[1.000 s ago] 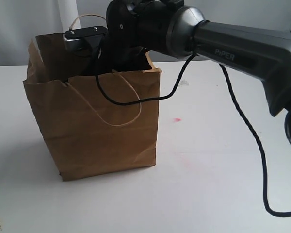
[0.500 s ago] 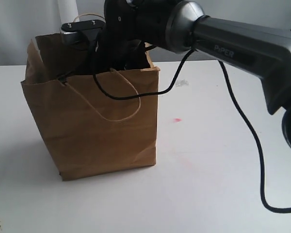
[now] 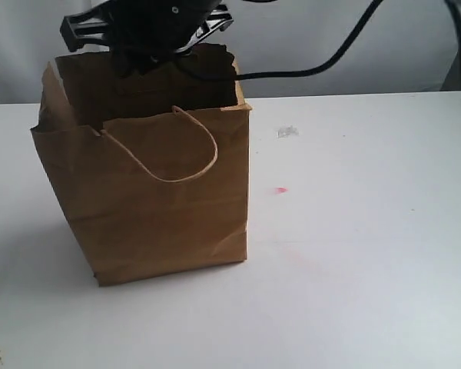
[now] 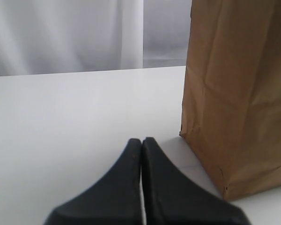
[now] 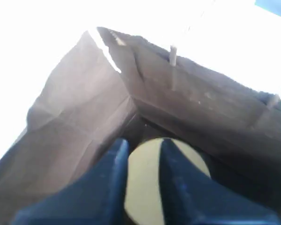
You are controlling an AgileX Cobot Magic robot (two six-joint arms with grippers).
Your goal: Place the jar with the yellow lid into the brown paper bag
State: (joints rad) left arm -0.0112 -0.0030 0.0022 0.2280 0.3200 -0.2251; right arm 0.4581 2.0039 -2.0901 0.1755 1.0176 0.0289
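yellow-lidded jar [image 5: 143, 187]: lid up, deep inside | brown paper bag [image 3: 161, 207]: upright, open

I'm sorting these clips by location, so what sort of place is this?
Probably a robot test bench: bare white table, plain pale curtain behind, and the right gripper hovering over a brown paper bag.

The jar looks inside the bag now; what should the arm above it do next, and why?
Probably lift the right gripper straight up, clear of the rim of the brown paper bag. Its fingers stand apart, and the yellow-lidded jar sits below them inside the bag, so it looks released. Rising straight should avoid snagging the paper walls.
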